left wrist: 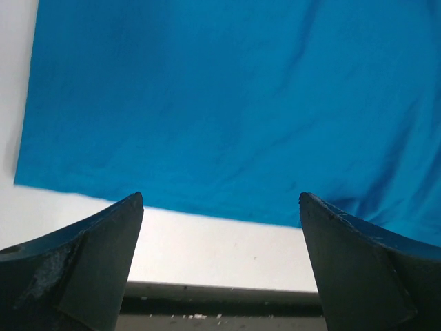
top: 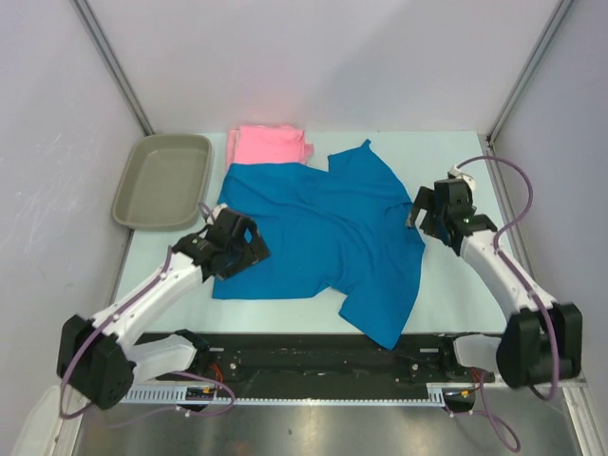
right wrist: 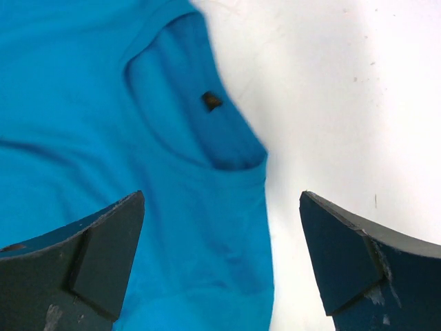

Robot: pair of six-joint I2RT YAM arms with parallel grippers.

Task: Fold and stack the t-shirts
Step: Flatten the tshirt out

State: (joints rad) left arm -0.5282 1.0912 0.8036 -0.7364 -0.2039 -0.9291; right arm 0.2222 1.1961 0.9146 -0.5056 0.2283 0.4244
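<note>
Both spread wide, left gripper (top: 243, 241), right gripper (top: 424, 217), low over blue t-shirt (top: 323, 228) edges

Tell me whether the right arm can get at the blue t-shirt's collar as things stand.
Probably yes. The right pincer stands open right at the collar of the blue t-shirt, which lies spread out flat, and nothing shows between them to block the way.

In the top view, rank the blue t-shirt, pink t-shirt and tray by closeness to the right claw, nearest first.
1. blue t-shirt: spread at table centre, its edge right beside the open right claw.
2. pink t-shirt: at the far edge, behind the blue one.
3. tray: far left corner of the table.
</note>
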